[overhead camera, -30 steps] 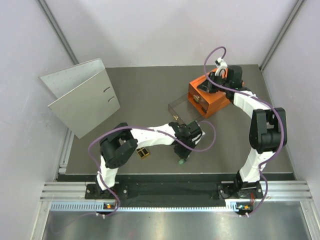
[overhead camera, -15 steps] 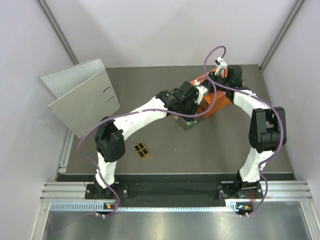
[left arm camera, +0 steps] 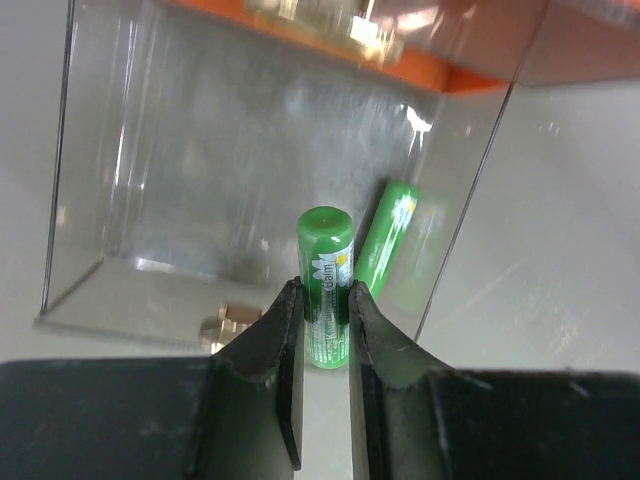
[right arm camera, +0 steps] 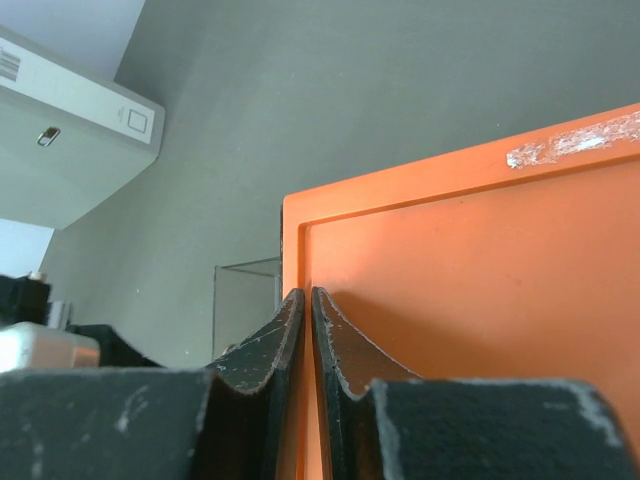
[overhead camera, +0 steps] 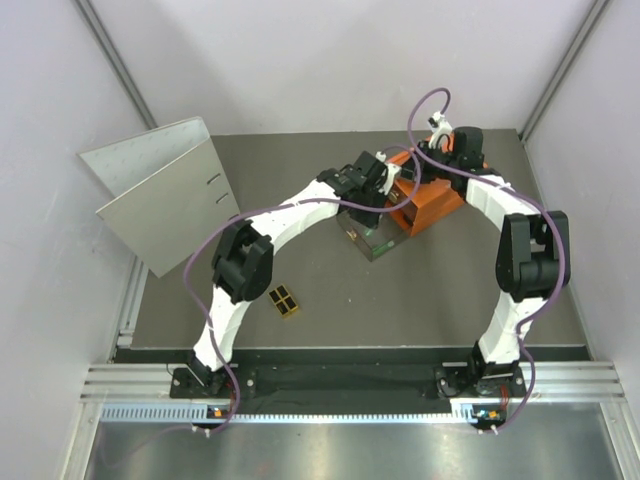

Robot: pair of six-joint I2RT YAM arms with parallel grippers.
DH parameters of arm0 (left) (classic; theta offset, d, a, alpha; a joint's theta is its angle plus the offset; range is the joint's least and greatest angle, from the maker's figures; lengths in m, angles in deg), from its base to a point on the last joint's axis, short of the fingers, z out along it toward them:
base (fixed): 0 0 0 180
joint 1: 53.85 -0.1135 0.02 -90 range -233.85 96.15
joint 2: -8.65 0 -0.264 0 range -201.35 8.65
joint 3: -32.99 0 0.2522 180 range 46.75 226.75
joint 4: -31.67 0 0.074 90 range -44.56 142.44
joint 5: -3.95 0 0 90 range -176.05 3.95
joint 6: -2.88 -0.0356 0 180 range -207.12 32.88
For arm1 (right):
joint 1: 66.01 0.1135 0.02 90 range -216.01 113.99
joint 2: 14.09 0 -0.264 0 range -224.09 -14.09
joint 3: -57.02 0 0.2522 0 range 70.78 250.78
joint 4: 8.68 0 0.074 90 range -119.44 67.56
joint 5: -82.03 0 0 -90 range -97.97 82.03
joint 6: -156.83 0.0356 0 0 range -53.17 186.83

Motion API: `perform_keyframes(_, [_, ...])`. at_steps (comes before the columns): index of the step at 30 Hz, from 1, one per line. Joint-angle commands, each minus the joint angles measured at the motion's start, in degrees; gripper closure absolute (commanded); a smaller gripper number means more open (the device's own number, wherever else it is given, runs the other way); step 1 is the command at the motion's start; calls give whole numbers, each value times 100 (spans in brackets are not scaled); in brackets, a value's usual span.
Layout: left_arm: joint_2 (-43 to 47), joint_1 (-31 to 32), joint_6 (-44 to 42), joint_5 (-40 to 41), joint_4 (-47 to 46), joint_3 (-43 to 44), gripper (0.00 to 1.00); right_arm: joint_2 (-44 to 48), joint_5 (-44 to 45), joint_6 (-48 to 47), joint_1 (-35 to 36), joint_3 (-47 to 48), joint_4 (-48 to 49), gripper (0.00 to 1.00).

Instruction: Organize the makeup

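Clear plastic drawer (left arm camera: 150, 180) stands pulled out of orange box (right arm camera: 480, 300). One green stick (left arm camera: 325, 245) is above it, btwn the tips of L gripper (left arm camera: 324, 288). Fingers nearly together, starting to open at the stick's near end as far as the wrist view shows. Stick's long axis runs straight ahead of the fingers, far end pointing twd drawer's back wall. 2nd green stick (left arm camera: 388, 250) lies just to the R, tilted, close to R drawer wall; the two sticks look apart.

Judgement: placing step. Next = open fully, back out along same axis so 2nd stick isn't knocked.

R gripper (right arm camera: 300, 295): fingers together, nothing btwn them, at top edge of orange box, prob. bracing it.

Palette (overhead camera: 285, 301) on table (overhead camera: 400, 300), well apart from drawer; L arm nearer.
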Motion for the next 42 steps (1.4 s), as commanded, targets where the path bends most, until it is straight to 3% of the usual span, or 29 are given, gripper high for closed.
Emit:
perform_keyframes(1, [-227, -20, -25, -186, -297, 690, 82, -827, 793, -403, 2, -520, -2056, 90])
perform_keyframes(3, [-332, -20, -16, -177, -279, 865, 74, -827, 801, -394, 2, -512, -2056, 90])
perform_keyframes(4, [-342, -20, -8, -151, -270, 901, 60, -827, 802, -403, 2, -520, -2065, 90])
perform_keyframes(7, [-245, -20, -78, 15, -305, 849, 40, -827, 810, -403, 2, -529, -2056, 90])
perform_keyframes(9, [-105, -20, -174, 174, -366, 726, 35, -836, 810, -412, 2, -529, -2065, 90])
perform_keyframes(16, [554, -72, -403, 638, -305, 182, 34, -862, 810, -412, 2, -511, -2056, 90])
perform_keyframes(25, [2056, -134, -219, 1123, -59, -1610, 35, -854, 810, -429, 2, -538, -2056, 90])
perform_keyframes(34, [3358, -134, 650, 1220, -33, -3797, 34, -845, 810, -456, 11, -608, -2047, 90])
perform_keyframes(42, [3921, -134, 713, 1378, 125, -5065, 24, -854, 784, -465, 2, -652, -2012, 90])
